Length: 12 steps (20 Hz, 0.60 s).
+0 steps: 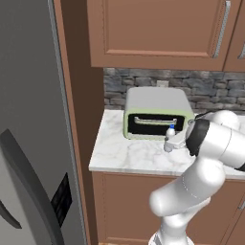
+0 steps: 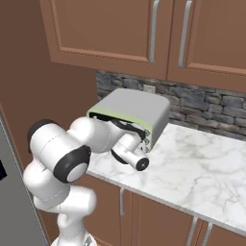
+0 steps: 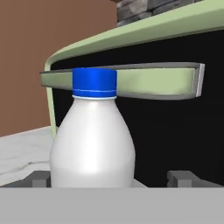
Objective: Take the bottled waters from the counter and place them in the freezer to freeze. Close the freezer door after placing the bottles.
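Note:
One bottled water (image 3: 92, 144), whitish with a blue cap (image 3: 94, 82), stands upright on the counter (image 1: 122, 153) right in front of the toaster oven. In the hand view it rises between my fingertips (image 3: 40, 178), a little left of the middle. My gripper (image 3: 111, 179) is open, its fingers standing wide on either side of the bottle without touching it. From the left base view the same bottle (image 1: 170, 139) shows just past my wrist. The grey freezer (image 1: 33, 119) stands at the far left with its doors shut.
A pale green toaster oven (image 1: 158, 114) with a dark glass door and a bar handle (image 3: 153, 82) sits close behind the bottle. Brown wall cabinets (image 2: 144, 33) hang above, and a stone backsplash (image 2: 206, 108) runs behind. A wooden side panel (image 1: 81, 95) separates freezer and counter.

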### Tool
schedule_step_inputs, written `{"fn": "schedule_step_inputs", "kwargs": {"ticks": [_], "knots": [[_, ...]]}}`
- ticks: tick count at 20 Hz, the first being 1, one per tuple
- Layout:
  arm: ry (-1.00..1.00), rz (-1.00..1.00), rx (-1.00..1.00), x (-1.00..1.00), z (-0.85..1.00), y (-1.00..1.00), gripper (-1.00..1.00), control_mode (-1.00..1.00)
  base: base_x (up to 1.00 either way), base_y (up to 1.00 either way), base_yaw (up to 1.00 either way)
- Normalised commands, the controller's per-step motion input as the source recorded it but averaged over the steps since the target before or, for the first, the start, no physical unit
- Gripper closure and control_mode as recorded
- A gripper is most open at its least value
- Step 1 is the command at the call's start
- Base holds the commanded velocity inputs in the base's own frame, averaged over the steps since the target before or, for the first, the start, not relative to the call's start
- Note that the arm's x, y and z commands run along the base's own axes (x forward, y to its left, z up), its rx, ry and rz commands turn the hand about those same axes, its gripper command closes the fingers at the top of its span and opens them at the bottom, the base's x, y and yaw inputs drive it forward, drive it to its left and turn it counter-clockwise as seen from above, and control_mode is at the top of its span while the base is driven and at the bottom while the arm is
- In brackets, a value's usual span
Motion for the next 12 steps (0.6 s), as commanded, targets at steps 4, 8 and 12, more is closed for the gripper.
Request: {"fn": "schedule_step_inputs", "kwargs": {"ticks": [4,8,12], "knots": [[0.0,0.0,0.0,0.0,0.0,0.06,-1.0,-1.0,0.0,0.0,0.0],[0.0,0.0,0.0,0.0,0.0,0.08,1.0,-1.0,0.0,0.0,0.0],[0.0,0.0,0.0,0.0,0.0,0.0,1.0,-1.0,0.0,0.0,0.0]]}}
